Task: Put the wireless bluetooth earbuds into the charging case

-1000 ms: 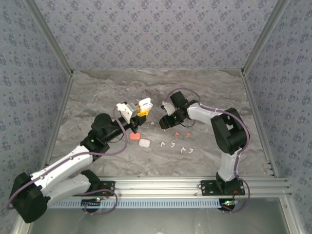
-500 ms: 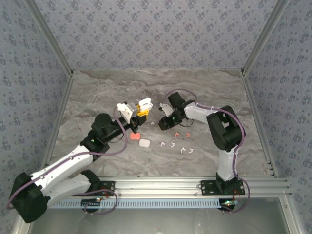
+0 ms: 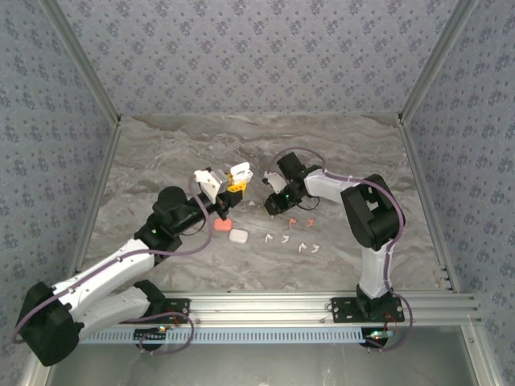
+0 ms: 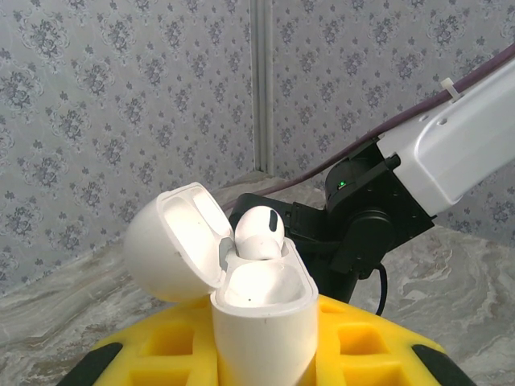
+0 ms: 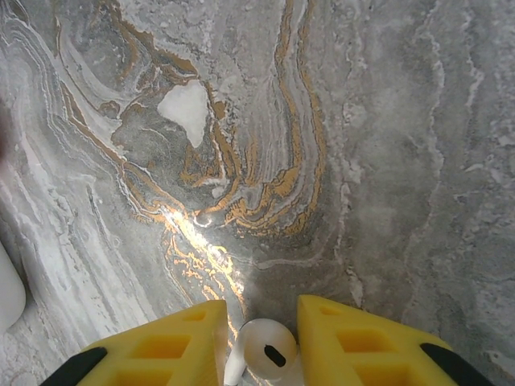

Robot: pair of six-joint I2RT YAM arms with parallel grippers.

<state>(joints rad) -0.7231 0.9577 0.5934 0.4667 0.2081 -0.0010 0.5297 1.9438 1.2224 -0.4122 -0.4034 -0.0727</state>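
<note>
Right wrist view: a white earbud [image 5: 264,352] sits between the closing yellow fingers of your right tool [image 5: 261,305], marbled worktop [image 5: 386,161] beyond. Left wrist view: your left tool [image 4: 261,350] grips the open charging case [image 4: 261,301], lid tilted back, a second earbud [image 4: 257,233] seated inside. Spare earbuds [image 3: 285,238] lie on the worktop.

Marbled grey tabletop [image 3: 161,153], patterned walls [image 3: 257,56] — aluminium rail [image 3: 322,304]

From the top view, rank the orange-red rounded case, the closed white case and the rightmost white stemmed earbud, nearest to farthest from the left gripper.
From the left gripper, shut on the open white charging case:
1. orange-red rounded case, just on its near side.
2. closed white case, next beyond, slightly right.
3. rightmost white stemmed earbud, far right end of the row.
</note>
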